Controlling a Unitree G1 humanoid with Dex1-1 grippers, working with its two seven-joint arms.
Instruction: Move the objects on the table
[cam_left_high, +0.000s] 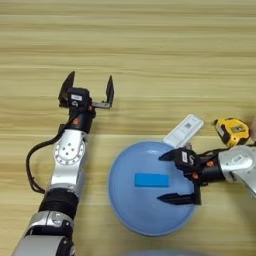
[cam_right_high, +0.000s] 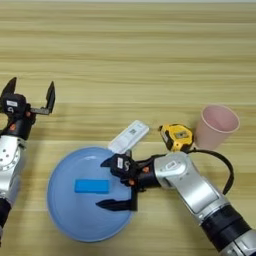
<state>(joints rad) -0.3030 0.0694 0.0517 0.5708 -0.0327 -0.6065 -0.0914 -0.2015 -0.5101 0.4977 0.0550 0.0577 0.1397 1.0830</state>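
Note:
A small blue block (cam_left_high: 151, 180) lies flat in the middle of the large round light-blue plate (cam_left_high: 125, 210). My right gripper (cam_left_high: 171, 177) hovers open over the plate's right part, its black fingers spread just right of the block, nothing between them. The white remote-like bar (cam_right_high: 129, 136) lies tilted at the plate's upper right rim. Right of it sits the yellow-black tape measure (cam_right_high: 177, 136), then the upright pink cup (cam_right_high: 216, 125). My left gripper (cam_left_high: 87, 89) stands open over bare table (cam_left_high: 150, 50), up and left of the plate.
A black cable (cam_left_high: 31, 170) loops beside the left arm. Another cable (cam_right_high: 225, 167) arcs behind the right forearm, close to the pink cup.

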